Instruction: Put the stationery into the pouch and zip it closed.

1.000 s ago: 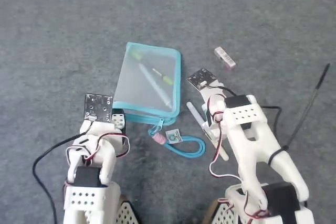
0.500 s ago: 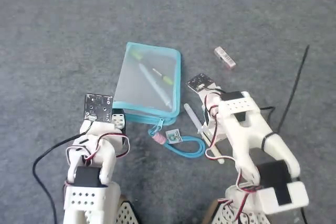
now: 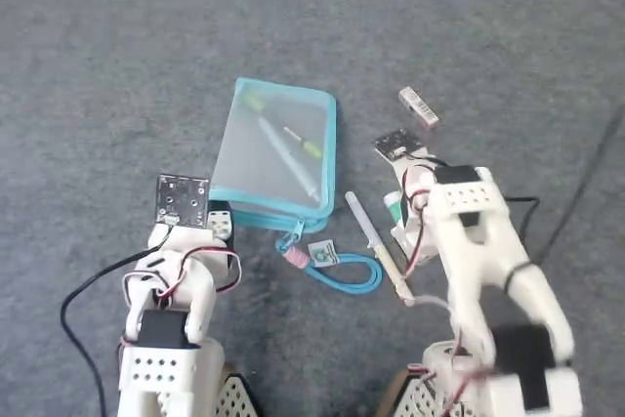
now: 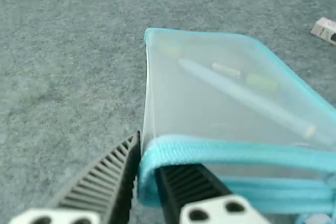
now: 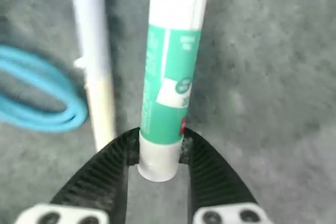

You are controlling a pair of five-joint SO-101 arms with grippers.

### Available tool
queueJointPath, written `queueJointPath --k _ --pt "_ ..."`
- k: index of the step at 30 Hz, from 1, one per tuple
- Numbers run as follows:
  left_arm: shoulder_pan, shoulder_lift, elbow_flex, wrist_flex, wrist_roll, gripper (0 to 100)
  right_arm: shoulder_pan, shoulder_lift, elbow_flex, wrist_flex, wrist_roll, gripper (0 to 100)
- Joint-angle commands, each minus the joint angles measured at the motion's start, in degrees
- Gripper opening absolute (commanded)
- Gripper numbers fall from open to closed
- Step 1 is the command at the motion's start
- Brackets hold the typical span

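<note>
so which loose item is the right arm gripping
The green-and-white tube, pinched at its white end between the fingers of the right gripper; the white pen lies loose beside it.

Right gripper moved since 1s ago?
Yes. In the high view the right gripper, holding the green glue stick, shifted away from the translucent teal-edged pouch.
</note>
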Motion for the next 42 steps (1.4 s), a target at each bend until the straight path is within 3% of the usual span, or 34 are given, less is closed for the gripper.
queueJointPath --k 1,7,14,21,26,42 --pt "0.5 -0.4 0.0 -4.1 0.4 1 -3.9 -16.7 -2.4 7.8 -0.4 0.8" --pt "0.5 -0.4 0.0 -4.3 0.4 1 -18.9 -36.6 -2.4 16.3 1.7 0.8" --pt "0.5 -0.4 0.0 -4.3 0.4 1 -32.9 -31.9 -9.1 21.0 6.4 0.8" --pt "0.4 -0.4 0.0 -4.3 0.4 1 -33.9 -11.5 -20.6 20.5 6.0 0.8" --pt "0.4 -0.4 0.2 -4.3 0.3 1 -33.6 0.7 -30.2 20.3 1.3 0.8" --pt "0.6 -0.4 0.2 -4.2 0.1 1 -30.7 28.9 -65.5 32.7 -10.0 0.8"
